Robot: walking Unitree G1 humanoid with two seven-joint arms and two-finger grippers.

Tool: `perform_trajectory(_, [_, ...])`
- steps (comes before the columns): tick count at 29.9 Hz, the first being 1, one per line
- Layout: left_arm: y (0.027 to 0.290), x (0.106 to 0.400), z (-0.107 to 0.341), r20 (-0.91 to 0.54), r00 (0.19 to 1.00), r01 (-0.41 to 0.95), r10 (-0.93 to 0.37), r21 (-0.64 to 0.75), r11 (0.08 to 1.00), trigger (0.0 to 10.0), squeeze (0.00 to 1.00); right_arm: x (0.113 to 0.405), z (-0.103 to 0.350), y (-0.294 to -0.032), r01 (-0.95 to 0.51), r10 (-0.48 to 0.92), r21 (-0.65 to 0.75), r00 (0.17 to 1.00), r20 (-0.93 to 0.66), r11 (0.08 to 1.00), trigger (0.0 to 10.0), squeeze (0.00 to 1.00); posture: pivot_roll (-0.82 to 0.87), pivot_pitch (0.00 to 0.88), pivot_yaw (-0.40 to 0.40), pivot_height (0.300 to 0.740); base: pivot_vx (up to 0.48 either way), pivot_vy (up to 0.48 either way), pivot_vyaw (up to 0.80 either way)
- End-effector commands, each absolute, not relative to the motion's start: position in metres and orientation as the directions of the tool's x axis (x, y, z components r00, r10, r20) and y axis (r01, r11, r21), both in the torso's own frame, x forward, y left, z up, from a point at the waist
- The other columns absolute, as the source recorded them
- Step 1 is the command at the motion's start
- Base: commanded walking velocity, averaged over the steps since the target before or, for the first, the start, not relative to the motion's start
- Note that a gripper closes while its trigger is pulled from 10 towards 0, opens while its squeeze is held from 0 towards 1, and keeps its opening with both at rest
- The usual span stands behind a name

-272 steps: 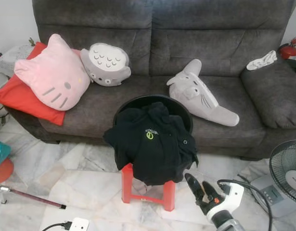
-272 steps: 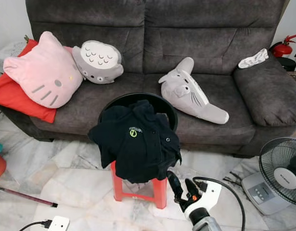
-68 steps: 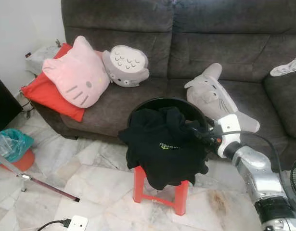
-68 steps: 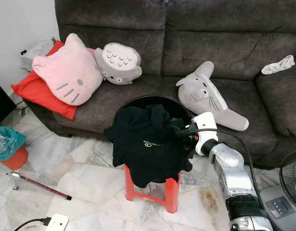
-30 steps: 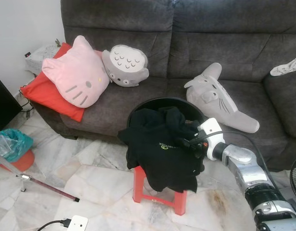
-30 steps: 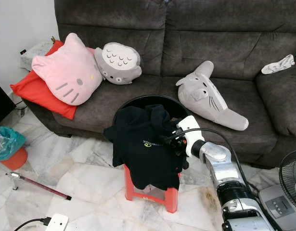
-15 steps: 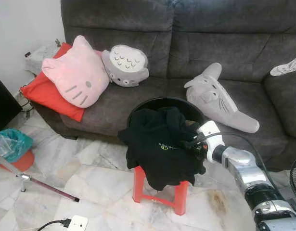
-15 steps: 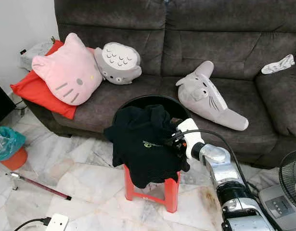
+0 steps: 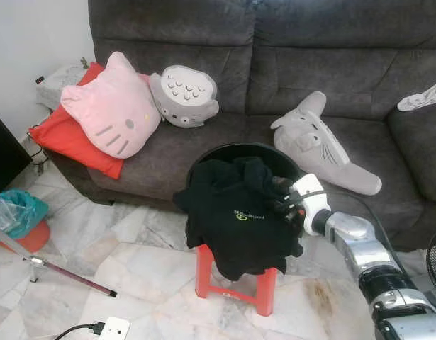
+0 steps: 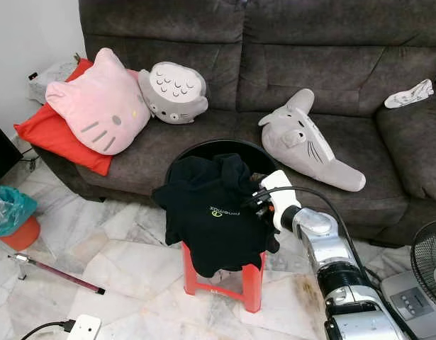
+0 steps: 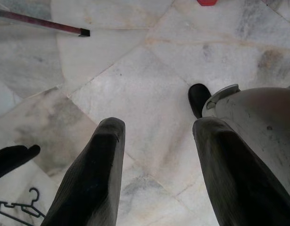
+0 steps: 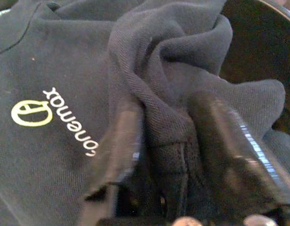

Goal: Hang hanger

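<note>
Right claw clenched on a fold of black shirt draped over black basin on red stool. Left claw released above marble floor.

The right gripper has been brought up from beside the stool and closed around a fold of the black shirt.

A: What does the black shirt cover?
B: Most of the red stool, the near rim of the black basket, and the right gripper fingertips, buried in a fold.
A: And the hanger?
B: Cut off at the left wrist view's edge; only hook and shoulder show.
</note>
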State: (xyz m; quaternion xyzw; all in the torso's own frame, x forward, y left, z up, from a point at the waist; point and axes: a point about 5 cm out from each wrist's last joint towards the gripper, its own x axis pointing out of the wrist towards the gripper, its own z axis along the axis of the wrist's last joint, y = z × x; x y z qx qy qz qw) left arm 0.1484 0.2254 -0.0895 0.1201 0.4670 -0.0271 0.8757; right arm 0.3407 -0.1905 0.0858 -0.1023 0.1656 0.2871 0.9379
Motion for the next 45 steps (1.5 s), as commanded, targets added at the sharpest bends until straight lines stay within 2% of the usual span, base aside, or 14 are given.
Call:
perform_trajectory(1, [0.227, 0.141, -0.093, -0.843, 0.534, 0.154, 0.072, 0.180, 0.971, 10.0, 0.00, 0.346, 0.092, -0.186, -0.574, 0.512, -0.096, 0.785, -0.349, 0.813, 0.0, 0.00, -0.04, 0.033, 0.061, 0.740, 0.000, 0.000, 0.00])
perform_trajectory(27, [0.226, 0.141, -0.093, -0.842, 0.535, 0.155, 0.073, 0.182, 0.971, 10.0, 0.00, 0.371, 0.115, -0.167, -0.522, 0.478, -0.111, 0.834, -0.275, 0.846, 0.0, 0.00, -0.03, 0.029, 0.057, 0.740, 0.000, 0.000, 0.00])
perform_trajectory(45, [0.225, 0.142, -0.092, -0.839, 0.539, 0.153, 0.076, 0.186, 0.971, 10.0, 0.00, 0.390, 0.141, -0.160, -0.432, 0.387, -0.205, 0.894, -0.225, 0.878, 0.0, 0.00, -0.01, 0.017, 0.047, 0.740, 0.000, 0.000, 0.00])
